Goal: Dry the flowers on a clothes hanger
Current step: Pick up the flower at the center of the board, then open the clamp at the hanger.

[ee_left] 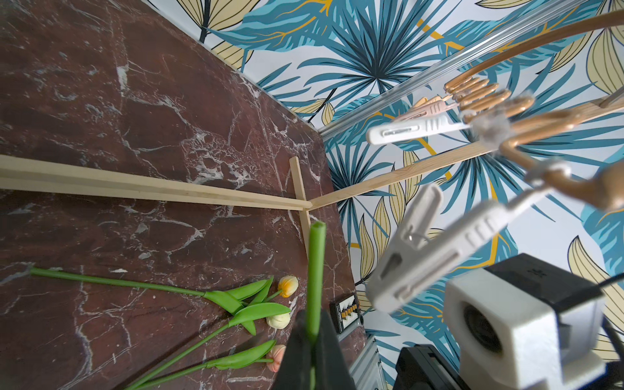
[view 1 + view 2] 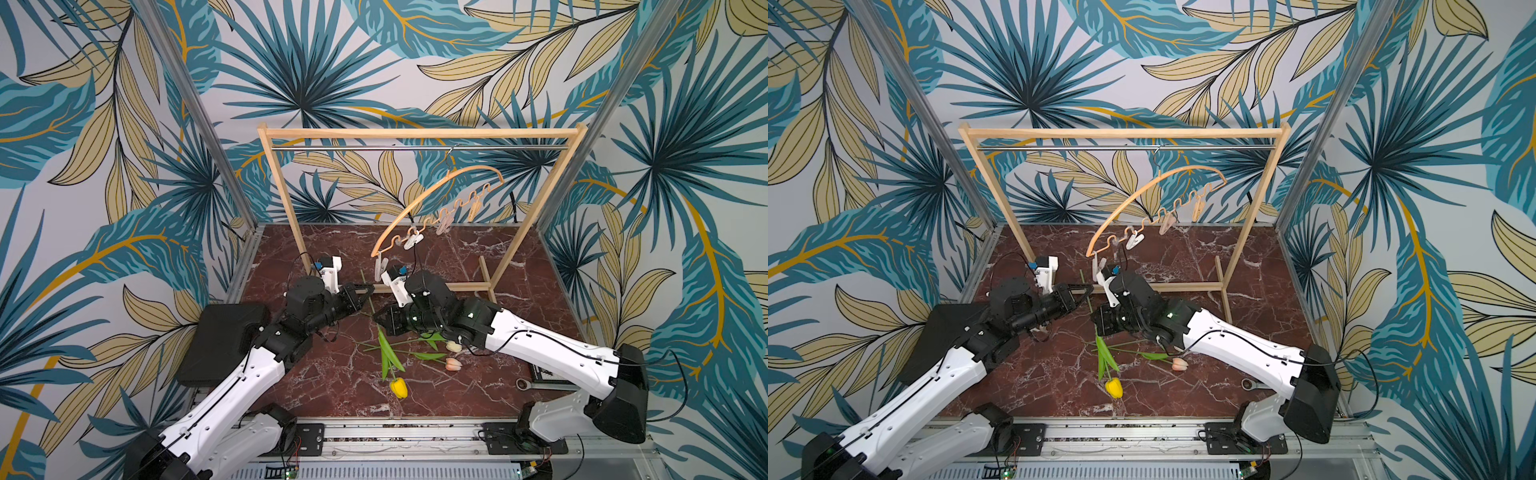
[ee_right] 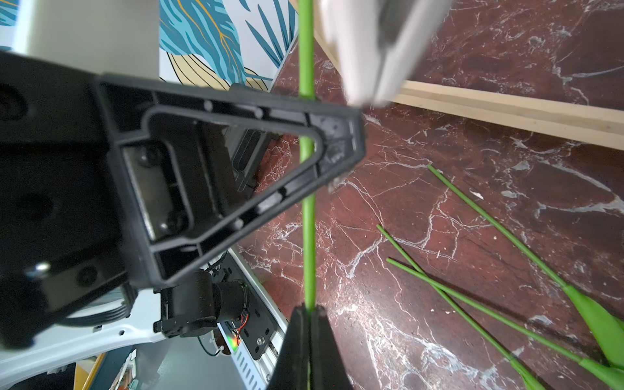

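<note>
Hanging rack (image 2: 415, 134): carries the tilted clothes hanger (image 1: 486, 98).
Yellow tulip (image 2: 399, 387): head down, stem (image 3: 309, 236) raised between the claws.
Right claw (image 3: 309, 314): clamped on stem; steer slowly.
Left claw (image 1: 312, 320): flanks stem, grip unclear.
Lowest clip (image 1: 435, 250): beside stem tip; probably needs squeezing open.

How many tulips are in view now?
4. Yellow tulip: held by its stem. Pink tulip, cream tulip, orange-yellow tulip: lying on the table. Others may hide under the right arm.

Bright, even light, soft shadows.
Top views bend at edges; the near white clip (image 1: 435, 246) is out of focus.
</note>
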You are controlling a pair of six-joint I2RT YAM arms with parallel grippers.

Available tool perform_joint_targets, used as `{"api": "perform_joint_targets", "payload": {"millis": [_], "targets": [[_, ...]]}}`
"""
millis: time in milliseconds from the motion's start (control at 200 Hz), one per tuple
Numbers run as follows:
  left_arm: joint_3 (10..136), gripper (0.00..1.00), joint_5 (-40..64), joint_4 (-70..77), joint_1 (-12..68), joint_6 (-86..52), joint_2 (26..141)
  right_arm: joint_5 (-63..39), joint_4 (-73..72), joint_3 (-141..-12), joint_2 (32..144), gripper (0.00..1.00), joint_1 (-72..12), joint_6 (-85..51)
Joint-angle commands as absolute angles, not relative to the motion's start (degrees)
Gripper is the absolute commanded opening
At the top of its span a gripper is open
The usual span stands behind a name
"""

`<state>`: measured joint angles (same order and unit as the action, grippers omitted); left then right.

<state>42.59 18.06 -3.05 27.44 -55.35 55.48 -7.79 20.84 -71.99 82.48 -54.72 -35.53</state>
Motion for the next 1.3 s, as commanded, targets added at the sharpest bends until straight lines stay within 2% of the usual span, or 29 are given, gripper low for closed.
{"api": "perform_joint_targets", "payload": {"millis": [0,80,230,441,621,796,911,1007,1102,1177,1292], "targets": [[43.86,0.31,12.40,-8.43,27.29,-53.74,55.33,-7.97,21.71,-71.13,80.98,0.00,-54.40,-34.51],[44.95,0.42,8.23,-12.36,26.88,-53.34,55.18,-8.52,23.36,-70.46,79.73,0.00,-54.36,-33.47],[46.00,0.51,3.84,-17.45,25.35,-53.33,55.17,-5.60,28.02,-66.40,74.22,0.00,-54.52,-31.56],[46.73,0.51,2.08,-18.68,21.88,-54.57,56.45,3.20,35.34,-58.11,61.77,0.00,-54.40,-30.79],[50.09,0.51,0.18,-19.51,21.03,-52.80,59.89,15.30,39.60,-53.54,51.18,0.00,-54.40,-32.01],[54.32,0.51,-0.08,-19.21,21.08,-50.44,63.85,29.66,43.21,-55.60,48.34,0.00,-54.23,-32.56],[57.45,0.51,-0.44,-19.30,21.06,-48.34,66.01,34.20,41.34,-57.32,48.34,0.00,-53.69,-29.86],[59.46,0.53,-1.05,-18.40,21.04,-45.71,67.53,34.74,39.26,-58.72,48.13,0.00,-51.55,-28.19],[61.49,0.55,-0.40,-17.53,20.64,-43.87,69.80,29.23,36.33,-60.16,48.79,0.00,-46.45,-27.04],[62.03,0.57,4.09,-13.33,20.04,-43.51,71.99,24.21,35.06,-62.70,50.67,0.00,-40.92,-25.89],[64.06,0.58,12.26,-8.35,19.75,-43.37,76.57,24.82,36.61,-69.14,55.55,0.00,-37.27,-25.25]]}}
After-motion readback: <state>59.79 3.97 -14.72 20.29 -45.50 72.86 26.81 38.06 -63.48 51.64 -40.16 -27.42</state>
